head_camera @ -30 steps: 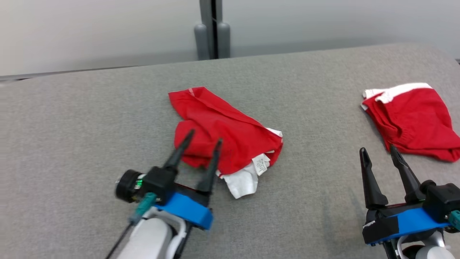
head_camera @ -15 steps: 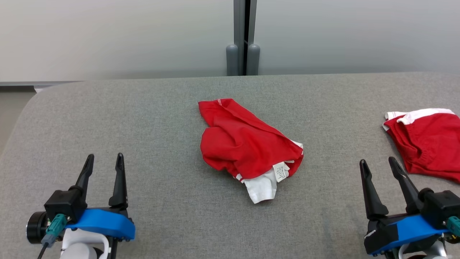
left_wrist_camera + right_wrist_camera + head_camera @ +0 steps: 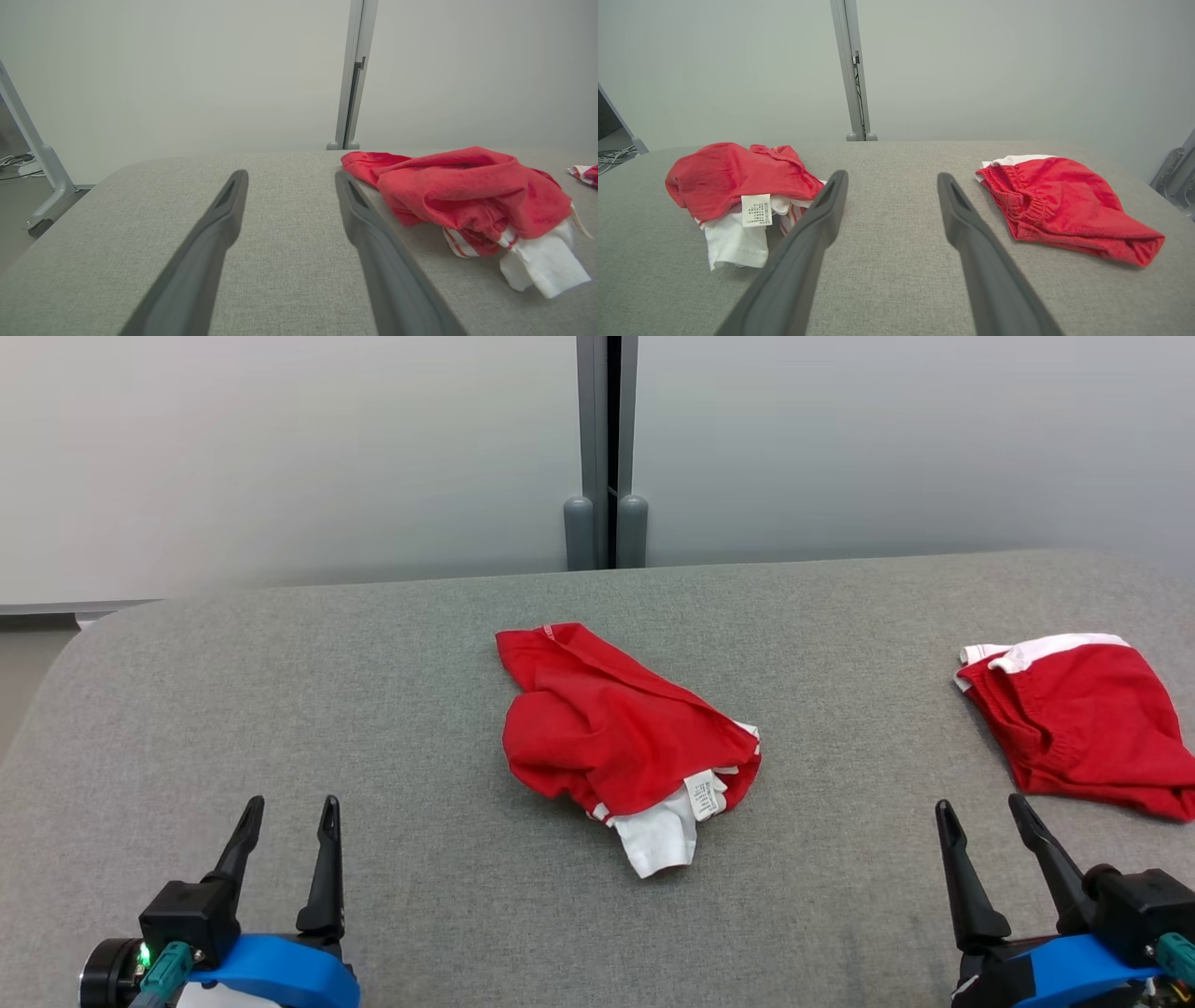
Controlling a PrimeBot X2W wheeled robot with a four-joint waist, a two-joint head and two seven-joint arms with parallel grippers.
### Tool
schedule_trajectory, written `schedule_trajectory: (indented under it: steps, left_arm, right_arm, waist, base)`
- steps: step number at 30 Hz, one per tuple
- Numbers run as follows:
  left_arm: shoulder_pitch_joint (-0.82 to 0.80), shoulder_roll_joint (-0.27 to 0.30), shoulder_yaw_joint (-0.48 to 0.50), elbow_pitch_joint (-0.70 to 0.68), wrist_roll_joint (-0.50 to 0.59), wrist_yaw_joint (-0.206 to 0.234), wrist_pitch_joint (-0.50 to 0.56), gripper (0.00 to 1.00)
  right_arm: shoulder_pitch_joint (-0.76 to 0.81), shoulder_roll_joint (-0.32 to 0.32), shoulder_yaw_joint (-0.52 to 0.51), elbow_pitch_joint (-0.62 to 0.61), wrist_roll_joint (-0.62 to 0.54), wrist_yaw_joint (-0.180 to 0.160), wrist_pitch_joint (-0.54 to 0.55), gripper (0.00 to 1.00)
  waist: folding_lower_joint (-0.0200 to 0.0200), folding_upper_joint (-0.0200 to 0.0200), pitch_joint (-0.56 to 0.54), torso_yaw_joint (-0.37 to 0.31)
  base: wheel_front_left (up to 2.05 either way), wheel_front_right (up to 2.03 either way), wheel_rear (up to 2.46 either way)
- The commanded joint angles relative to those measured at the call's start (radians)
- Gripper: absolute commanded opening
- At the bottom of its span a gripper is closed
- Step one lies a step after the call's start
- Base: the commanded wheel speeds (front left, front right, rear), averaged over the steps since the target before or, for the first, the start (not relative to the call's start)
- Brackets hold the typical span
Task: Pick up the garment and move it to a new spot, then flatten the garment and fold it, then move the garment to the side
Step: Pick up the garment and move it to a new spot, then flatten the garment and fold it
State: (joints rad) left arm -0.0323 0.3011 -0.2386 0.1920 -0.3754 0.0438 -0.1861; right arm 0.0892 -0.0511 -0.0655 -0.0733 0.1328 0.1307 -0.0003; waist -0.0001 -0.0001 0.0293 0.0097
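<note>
A crumpled red garment (image 3: 616, 737) with a white part and a label lies in a heap at the middle of the grey padded table (image 3: 327, 691). My left gripper (image 3: 291, 805) stands open near the front left, well apart from the heap. In the left wrist view the garment (image 3: 467, 186) lies to the right of the open left gripper (image 3: 289, 176). My right gripper (image 3: 980, 805) is open at the front right with nothing between its fingers. Through the right wrist view the garment (image 3: 733, 175) sits left of the right gripper (image 3: 892, 176).
A second red garment (image 3: 1074, 719) with a white band lies at the table's right, also the second garment (image 3: 1064, 205) right of my right fingers. A grey post (image 3: 607, 448) stands behind the table against a pale wall. The table's rounded left corner (image 3: 65, 681) drops off.
My open left gripper has drawn back from the garment's near-left edge to the front left of the table. The head camera has shifted. The right gripper has kept its place.
</note>
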Motion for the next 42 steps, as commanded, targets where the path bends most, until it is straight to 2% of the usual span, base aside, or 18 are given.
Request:
schedule_trajectory:
  steps: [1,18,27,35,42]
  left_arm:
    - [0.011,0.005,-0.001,-0.008,0.007,0.005,0.004,1.00]
    - [0.016,0.010,-0.007,-0.044,-0.008,0.023,0.003,1.00]
    - [-0.054,0.003,-0.021,-0.073,0.011,0.024,-0.005,1.00]
    - [-0.174,-0.031,-0.044,-0.075,0.033,0.013,-0.041,1.00]
    - [-0.231,-0.054,-0.048,-0.041,0.044,0.008,-0.066,1.00]
  right_arm:
    - [0.011,0.000,-0.001,-0.006,-0.005,0.000,0.004,1.00]
    - [0.002,0.000,-0.006,-0.008,0.000,0.000,0.011,1.00]
    - [-0.071,-0.029,0.014,0.037,0.004,0.000,0.030,1.00]
    - [-0.266,-0.099,0.136,0.185,0.049,0.000,0.025,1.00]
    - [-0.417,-0.133,0.228,0.313,0.102,0.000,0.037,1.00]
  waist:
    - [0.0001,0.0001,0.000,0.000]
    - [0.0001,0.0001,0.012,0.005]
    - [0.0001,0.0001,0.090,0.046]
    - [0.0001,0.0001,0.235,0.124]
    - [0.0001,0.0001,0.300,0.143]
  base:
    - [0.00,0.00,0.00]
    - [0.00,0.00,0.00]
    - [0.00,0.00,0.00]
    - [0.00,0.00,0.00]
    - [0.00,0.00,0.00]
